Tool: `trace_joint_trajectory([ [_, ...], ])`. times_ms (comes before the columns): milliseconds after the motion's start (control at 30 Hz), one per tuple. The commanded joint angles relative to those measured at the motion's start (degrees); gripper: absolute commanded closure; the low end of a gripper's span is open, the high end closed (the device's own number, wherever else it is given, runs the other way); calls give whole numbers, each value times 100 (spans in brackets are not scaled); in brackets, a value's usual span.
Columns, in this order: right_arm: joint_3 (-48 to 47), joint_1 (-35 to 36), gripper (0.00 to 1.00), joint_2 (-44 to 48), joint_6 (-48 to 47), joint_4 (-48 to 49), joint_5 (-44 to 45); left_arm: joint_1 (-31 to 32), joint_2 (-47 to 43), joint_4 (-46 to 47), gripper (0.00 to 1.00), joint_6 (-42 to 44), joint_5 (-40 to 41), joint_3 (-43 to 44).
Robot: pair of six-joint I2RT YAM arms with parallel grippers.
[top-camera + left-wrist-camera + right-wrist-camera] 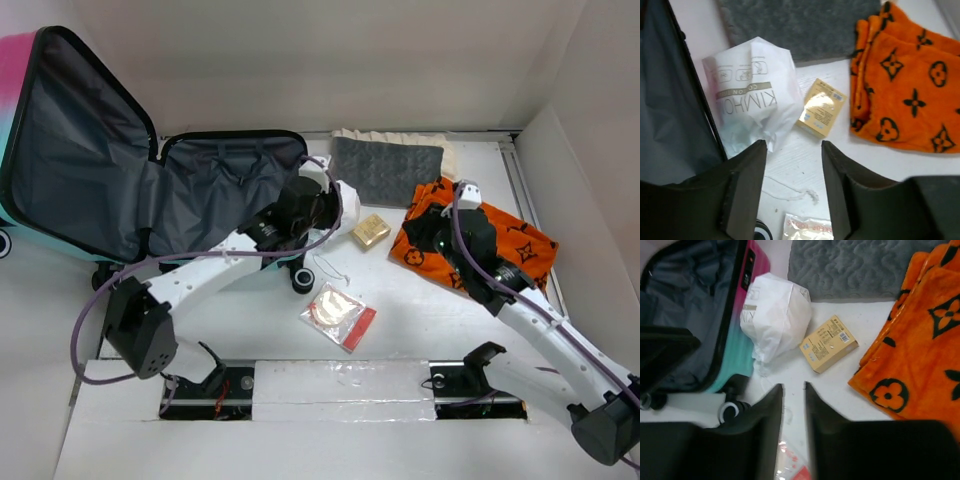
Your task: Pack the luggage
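Observation:
The luggage (200,200) lies open at the left, with its dark grey lining up and its lid (70,150) leaning back. Its pink-to-turquoise shell also shows in the right wrist view (742,340). My left gripper (792,145) is open and empty. It hovers at the suitcase's right edge (322,215), just short of a crumpled white bag (752,90). My right gripper (793,386) is narrowly open and empty. It hangs above the orange towel's left edge (432,232). A small yellow box (370,231) lies between the two grippers.
An orange towel with black flower print (490,245) lies at the right. A grey quilted mat (385,170) lies at the back. A clear plastic packet with a red label (338,315) lies in front. A black suitcase wheel (300,278) sticks out. White walls close in behind and to the right.

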State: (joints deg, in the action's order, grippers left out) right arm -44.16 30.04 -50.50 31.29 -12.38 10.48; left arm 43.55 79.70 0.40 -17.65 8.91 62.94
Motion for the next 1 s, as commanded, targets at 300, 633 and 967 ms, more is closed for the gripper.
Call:
trace_joint_trajectory([
  [300, 74, 98, 53, -232, -202, 974, -345, 101, 1801, -366, 59, 666, 1376, 1607],
  [633, 303, 203, 53, -232, -202, 1098, -714, -215, 2645, -242, 62, 658, 1377, 2257],
  [967, 303, 309, 54, -232, -149, 1212, -696, -330, 3113, -322, 100, 710, 1227, 2531],
])
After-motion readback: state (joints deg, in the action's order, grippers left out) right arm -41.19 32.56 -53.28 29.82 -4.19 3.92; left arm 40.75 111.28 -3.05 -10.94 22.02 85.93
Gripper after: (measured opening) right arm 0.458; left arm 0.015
